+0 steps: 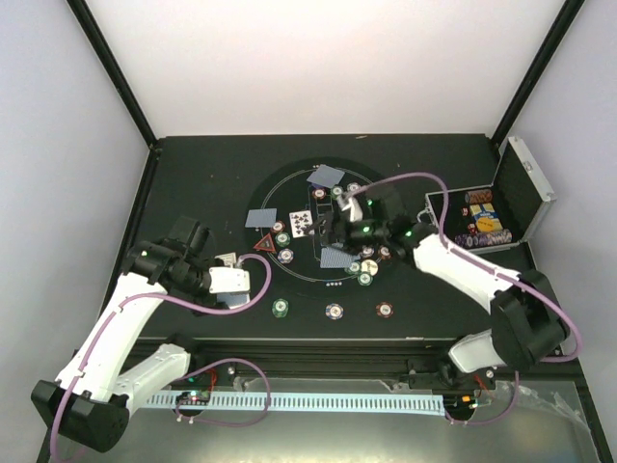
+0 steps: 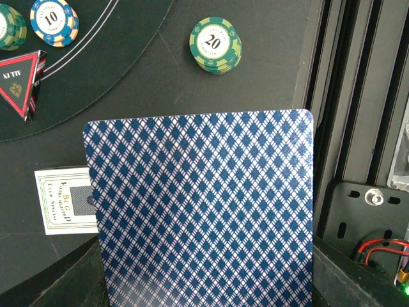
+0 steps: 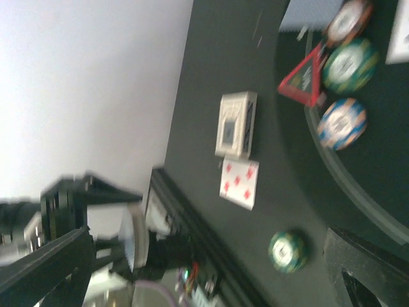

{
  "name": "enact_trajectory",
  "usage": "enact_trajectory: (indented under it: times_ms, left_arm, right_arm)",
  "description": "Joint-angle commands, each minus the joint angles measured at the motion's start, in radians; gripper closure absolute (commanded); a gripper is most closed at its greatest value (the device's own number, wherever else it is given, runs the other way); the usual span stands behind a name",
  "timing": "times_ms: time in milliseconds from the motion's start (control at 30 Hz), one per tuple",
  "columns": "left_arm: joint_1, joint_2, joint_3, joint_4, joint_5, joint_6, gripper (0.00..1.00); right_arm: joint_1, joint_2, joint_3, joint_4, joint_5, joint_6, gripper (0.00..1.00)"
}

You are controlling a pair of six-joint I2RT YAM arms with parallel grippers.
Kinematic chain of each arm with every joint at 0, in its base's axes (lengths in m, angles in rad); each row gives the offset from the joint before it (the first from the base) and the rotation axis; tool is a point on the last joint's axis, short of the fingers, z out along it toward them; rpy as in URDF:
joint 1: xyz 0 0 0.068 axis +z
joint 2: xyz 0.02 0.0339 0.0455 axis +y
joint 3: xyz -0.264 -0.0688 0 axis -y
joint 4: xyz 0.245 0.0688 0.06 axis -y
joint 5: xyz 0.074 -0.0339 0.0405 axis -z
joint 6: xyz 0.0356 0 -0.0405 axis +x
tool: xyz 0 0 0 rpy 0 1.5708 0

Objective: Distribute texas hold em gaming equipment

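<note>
Your left tool (image 1: 231, 268) is set wide, gripping the opposite edges of one blue-backed card (image 2: 198, 211), just off the near-left edge of the mat (image 1: 308, 278) and beside the card box (image 2: 67, 199). Your right tool (image 1: 345, 224) stands wide over the mat's middle, with chips (image 1: 365, 278) near it.

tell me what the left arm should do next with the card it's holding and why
Probably carry the playing card forward and set it down by the green 20 chip stack. The left fingers are shut on it near the card box, and no card lies by that stack yet.
</note>
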Motion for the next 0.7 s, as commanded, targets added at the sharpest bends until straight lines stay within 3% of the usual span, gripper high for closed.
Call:
enact_trajectory:
  times_ms: [0, 267, 667]
  left_arm:
    - [-0.006, 0.011, 0.049, -0.001, 0.018, -0.007, 0.99]
    - [-0.007, 0.013, 0.044, 0.006, 0.028, -0.01, 0.98]
    - [-0.007, 0.014, 0.043, 0.008, 0.034, -0.01, 0.98]
  right_arm:
    - [0.175, -0.055, -0.071, 0.035, 0.065, 0.107, 0.0]
    - [0.429, 0.01, -0.119, 0.361, 0.029, 0.274, 0.09]
    - [0.53, 0.106, -0.067, 0.496, 0.022, 0.365, 0.21]
